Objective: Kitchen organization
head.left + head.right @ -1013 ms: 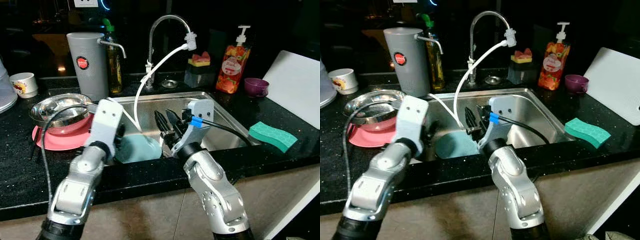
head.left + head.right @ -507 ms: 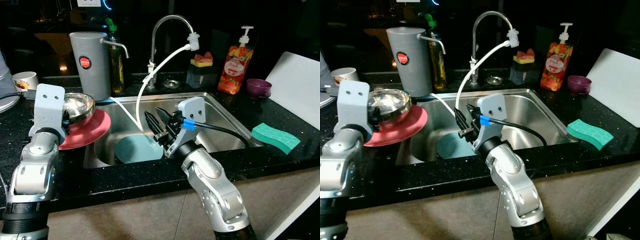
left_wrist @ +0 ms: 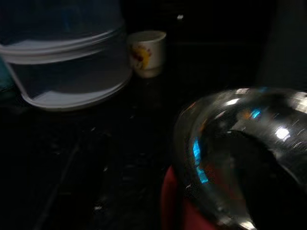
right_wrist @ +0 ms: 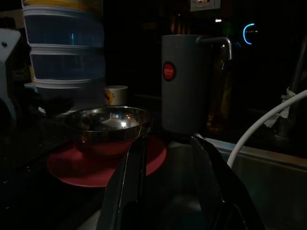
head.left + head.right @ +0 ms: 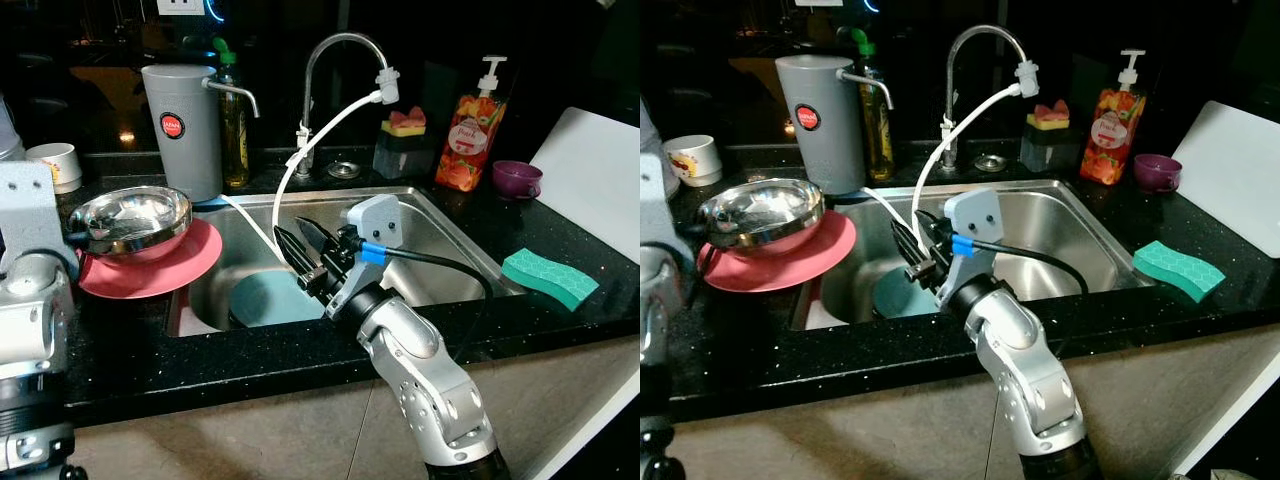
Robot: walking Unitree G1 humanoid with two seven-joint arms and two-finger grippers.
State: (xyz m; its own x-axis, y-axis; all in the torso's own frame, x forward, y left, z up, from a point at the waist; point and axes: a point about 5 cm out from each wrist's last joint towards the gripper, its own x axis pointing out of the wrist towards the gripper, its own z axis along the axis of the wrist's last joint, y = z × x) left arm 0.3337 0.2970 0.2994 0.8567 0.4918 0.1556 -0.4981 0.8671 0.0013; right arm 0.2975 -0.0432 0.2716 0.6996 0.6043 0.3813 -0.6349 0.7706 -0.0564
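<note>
Clearly the right claw [image 5: 305, 262], fingers spread with nothing between them, hangs over the sink [image 5: 440, 235], above the teal plate [image 5: 268, 298] lying on the sink's bottom. To lift that plate well, I would pinch its near rim and avoid the white hose [image 5: 300, 165]. Left of the sink, a steel bowl [image 5: 130, 220] sits on a red plate [image 5: 150, 270] on the black surface [image 5: 120, 350]. Whether the left claw is parted or closed I cannot tell.

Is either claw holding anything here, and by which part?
The right claw is open and holds nothing, poised over the sink. The left claw's hold cannot be told.
</note>
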